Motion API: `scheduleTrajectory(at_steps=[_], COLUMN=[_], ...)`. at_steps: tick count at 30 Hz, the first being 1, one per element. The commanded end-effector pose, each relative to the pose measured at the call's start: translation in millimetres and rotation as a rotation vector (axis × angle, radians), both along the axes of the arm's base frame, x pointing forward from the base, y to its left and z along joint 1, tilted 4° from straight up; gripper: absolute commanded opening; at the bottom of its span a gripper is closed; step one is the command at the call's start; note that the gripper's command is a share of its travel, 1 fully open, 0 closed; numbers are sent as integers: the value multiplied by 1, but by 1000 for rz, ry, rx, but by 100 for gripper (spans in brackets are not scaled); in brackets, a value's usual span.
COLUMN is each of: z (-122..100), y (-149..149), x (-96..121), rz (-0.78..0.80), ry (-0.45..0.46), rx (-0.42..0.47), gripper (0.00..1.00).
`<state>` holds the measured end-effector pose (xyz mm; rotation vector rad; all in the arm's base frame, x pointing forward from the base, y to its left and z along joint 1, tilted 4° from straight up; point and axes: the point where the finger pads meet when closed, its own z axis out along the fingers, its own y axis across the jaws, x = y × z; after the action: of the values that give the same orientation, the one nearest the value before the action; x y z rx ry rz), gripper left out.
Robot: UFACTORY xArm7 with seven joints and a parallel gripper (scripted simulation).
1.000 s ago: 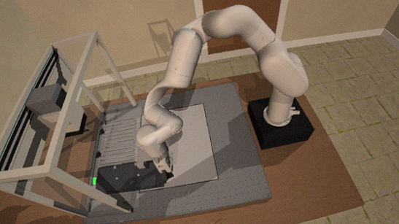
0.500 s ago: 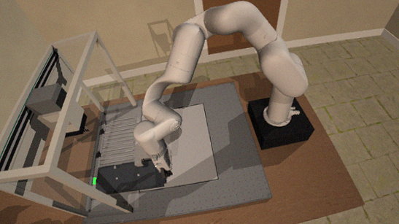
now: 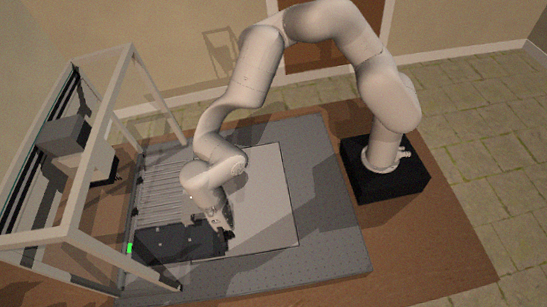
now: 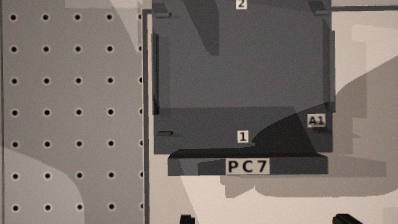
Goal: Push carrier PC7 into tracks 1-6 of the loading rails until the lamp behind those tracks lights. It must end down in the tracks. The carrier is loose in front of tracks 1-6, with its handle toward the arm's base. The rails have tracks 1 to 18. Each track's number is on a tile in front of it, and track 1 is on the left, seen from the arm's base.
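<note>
Carrier PC7 [image 3: 172, 244] [image 4: 240, 85] is a dark flat tray. It lies at the near end of the loading rails [image 3: 158, 194]. Its handle bar with the PC7 label [image 4: 247, 166] points toward my gripper. White tiles marked 1, 2 and A1 show on the tray in the wrist view. A lamp [image 3: 129, 248] glows green at the tray's far side. My gripper [image 3: 227, 233] [image 4: 265, 220] is open and empty. It hangs just behind the handle and does not touch it. Only the fingertips show at the bottom edge of the wrist view.
A tall open frame [image 3: 72, 189] with a grey box on its gantry stands over the far side of the rails. The rails rest on a perforated grey board [image 3: 289, 268] [image 4: 60, 100] with a lighter mat [image 3: 261, 196]. The arm's black base block [image 3: 391, 184] is at the right.
</note>
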<state>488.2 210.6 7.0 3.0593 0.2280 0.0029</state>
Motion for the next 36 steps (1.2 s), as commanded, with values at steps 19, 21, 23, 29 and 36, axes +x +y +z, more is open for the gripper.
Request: scheduleTrajectory(at_steps=[19,21,23,29,36], z=[38,38,41,51,63], y=[4,4,4,5,5], x=[1,1,1,1,1], rz=[0,0,0,0,0], ry=[-4,-4,-4,-4,-4], rx=[2,2,2,2,2], gripper=[82,82,82,82,82])
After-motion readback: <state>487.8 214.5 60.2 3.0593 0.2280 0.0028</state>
